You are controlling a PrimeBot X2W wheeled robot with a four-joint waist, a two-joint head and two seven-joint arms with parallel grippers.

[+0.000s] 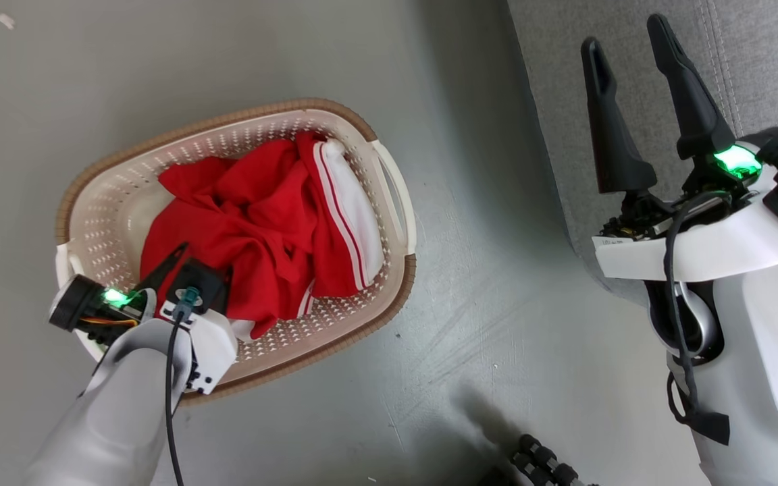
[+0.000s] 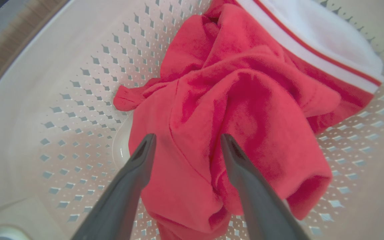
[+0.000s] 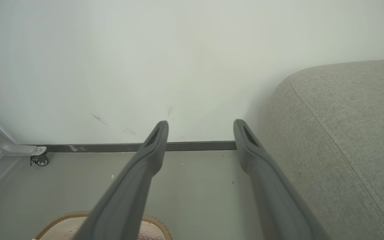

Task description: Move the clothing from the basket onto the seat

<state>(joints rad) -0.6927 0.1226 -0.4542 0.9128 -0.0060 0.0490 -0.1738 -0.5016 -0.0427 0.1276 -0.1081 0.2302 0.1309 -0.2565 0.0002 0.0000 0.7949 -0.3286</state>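
Plainly, the clothing [image 1: 261,223] is all in the basket [image 1: 227,125], none of it on the seat [image 1: 551,54]. It lies crumpled in one heap across the basket's middle, with its white striped panel [image 1: 355,202] pushed up against the right wall, by the handle. The basket stands on the floor [image 1: 497,270], well apart from the seat's edge.

The left claw [image 2: 188,137] reaches in over the basket's near left corner. Its fingers are spread, with a raised red fold between them; they pinch nothing yet, and I cannot tell whether the tips touch the cloth.

Several things could go wrong. If it closes on only that thin top fold, the cloth may slip out as it rises. The pieces look tangled, so a lift may drag a trailing end over the rim and tip or shift the light basket. If the fingers push too deep, they could catch in the holed bottom. A loose hold could also drop cloth onto the open floor on the way across.

The right claw [image 1: 624,32] is spread and empty over the seat's near edge.
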